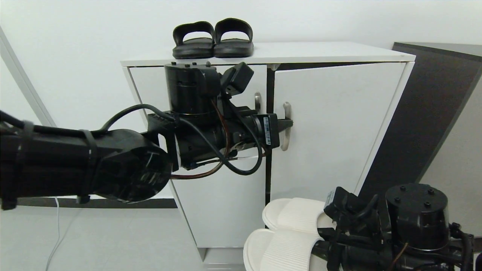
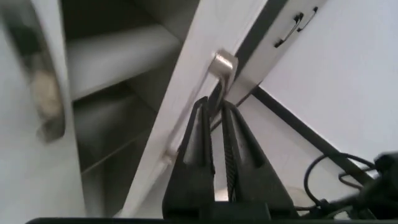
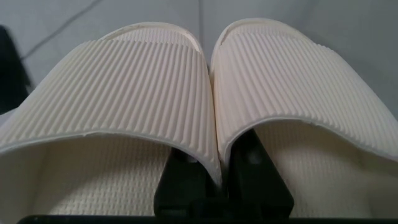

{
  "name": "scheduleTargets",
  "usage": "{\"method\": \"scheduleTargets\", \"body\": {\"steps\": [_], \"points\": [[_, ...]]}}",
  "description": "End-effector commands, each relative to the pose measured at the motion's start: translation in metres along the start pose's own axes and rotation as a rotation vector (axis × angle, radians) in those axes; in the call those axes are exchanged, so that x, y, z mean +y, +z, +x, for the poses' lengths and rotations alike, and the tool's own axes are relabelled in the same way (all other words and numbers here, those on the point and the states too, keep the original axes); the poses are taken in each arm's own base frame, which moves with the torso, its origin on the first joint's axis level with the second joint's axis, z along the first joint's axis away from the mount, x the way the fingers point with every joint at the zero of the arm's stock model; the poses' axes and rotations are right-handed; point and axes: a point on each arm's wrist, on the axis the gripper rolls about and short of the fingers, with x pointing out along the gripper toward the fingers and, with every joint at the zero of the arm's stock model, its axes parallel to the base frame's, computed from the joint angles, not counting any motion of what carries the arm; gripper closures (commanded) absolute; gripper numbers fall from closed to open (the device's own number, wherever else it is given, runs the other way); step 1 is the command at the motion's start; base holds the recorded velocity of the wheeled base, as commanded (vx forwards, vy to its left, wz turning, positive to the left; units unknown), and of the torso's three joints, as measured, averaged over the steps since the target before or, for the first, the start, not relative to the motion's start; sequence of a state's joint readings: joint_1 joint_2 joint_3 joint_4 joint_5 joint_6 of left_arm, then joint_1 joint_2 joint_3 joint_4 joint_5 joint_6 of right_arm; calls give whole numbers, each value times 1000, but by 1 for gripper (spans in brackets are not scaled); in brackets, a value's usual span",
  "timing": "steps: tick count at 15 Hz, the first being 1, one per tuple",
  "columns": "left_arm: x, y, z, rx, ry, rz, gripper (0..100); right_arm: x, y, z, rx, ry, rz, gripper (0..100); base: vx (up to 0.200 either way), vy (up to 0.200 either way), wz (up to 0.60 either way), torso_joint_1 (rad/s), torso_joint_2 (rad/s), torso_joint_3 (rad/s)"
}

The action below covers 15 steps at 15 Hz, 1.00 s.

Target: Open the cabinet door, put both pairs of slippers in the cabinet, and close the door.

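Cabinet: white, two doors, standing on the floor against the wall. The right door is slightly ajar, with a dark gap along its top edge and at the centre seam. In the left wrist view, shelves show inside past the door's edge.

Left tool: at the right door's handle. Its fingers are narrow and closed near the metal bar.

Black slippers: a pair side by side on the cabinet top, above the left door, heels facing outward.

White slippers: a ribbed pair held together low in front of the cabinet, below the right door.

Right tool: one finger sits inside each slipper, and the two adjoining inner walls are clamped between them
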<state>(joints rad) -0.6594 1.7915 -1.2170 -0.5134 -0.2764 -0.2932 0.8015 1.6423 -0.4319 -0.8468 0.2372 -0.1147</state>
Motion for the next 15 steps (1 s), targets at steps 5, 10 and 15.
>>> {"method": "scheduleTargets", "body": {"steps": [5, 10, 15], "points": [[-27, 11, -55, -41, -36, 15, 100, 5, -9, -7, 17, 44, -36, 100, 0, 0, 0, 0, 0, 0], [-4, 20, -45, -64, 12, -15, 100, 5, -10, -7, 18, 44, -40, 100, 0, 0, 0, 0, 0, 0], [17, 22, -8, -70, 27, -42, 100, 5, -9, -7, 17, 45, -41, 100, 0, 0, 0, 0, 0, 0]]}}
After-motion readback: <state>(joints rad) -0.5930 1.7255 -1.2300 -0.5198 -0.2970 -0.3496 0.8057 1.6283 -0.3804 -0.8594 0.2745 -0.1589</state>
